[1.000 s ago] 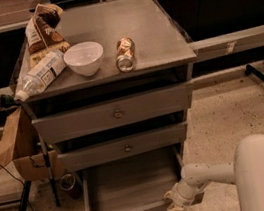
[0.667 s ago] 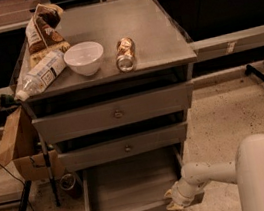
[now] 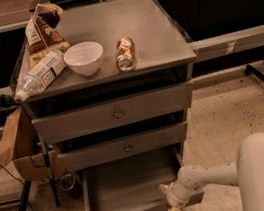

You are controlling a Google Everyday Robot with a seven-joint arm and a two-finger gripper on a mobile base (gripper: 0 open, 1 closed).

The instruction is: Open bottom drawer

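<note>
The bottom drawer is sitting well out of the grey cabinet, its shallow tray lying bare below the middle drawer and the top drawer, both of which are sitting partly open. Its front panel is running left to right along the lower edge of the view, and its sliding axis is pointing out toward the camera. The gripper is hanging at the right end of that front panel, with the arm reaching in from the right. The drawer's tray is therefore lying to the gripper's left and behind it. The gripper is wide open and not holding the panel, though I cannot tell whether it is touching the panel or just beside it. Any further pull would probably be running straight along that outward axis. On the surface a white bowl, a can on its side, a plastic bottle and a snack bag are resting, well apart from the gripper.
</note>
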